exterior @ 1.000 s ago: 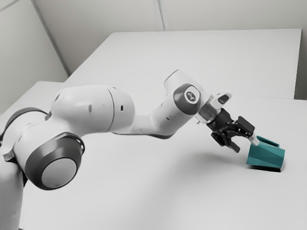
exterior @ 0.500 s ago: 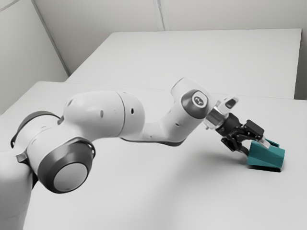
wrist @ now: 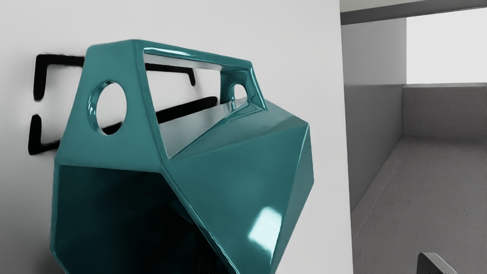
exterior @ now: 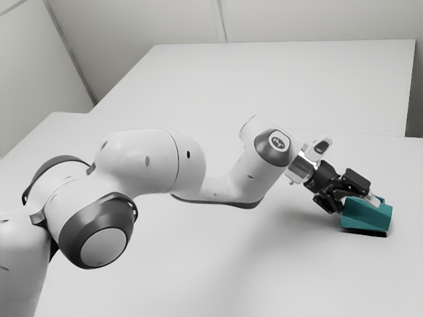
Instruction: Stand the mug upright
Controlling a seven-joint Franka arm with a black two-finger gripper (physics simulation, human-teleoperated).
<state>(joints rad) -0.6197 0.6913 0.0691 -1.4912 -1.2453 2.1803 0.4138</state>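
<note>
The largest thing is the tabletop (exterior: 198,264), pale, smooth and matte. Next comes the arm (exterior: 145,165), with glossy white rounded shells and dark grey joint bands, reaching from the exterior view's left. Past the tabletop's edge, the wrist view takes in a grey, speckled floor (wrist: 437,190).

The teal mug (exterior: 367,216) lies on its side on the tabletop, toward the exterior view's right, its mouth facing the end effector (exterior: 358,206). Its body is faceted, with flat, angular panels and a glossy sheen; the inside is very dark. The end effector is black and released, its 2 fingers spread well apart at the mug, with no grip closed on it. 1 light grey fingertip (wrist: 433,264) stands beside the mug, apart from it; whether the other touches it, I cannot tell.

The mug's handle (wrist: 198,55) is an angular frame with 2 round holes. Beyond it, thin black strips (wrist: 40,76) form bracket shapes against the tabletop.
</note>
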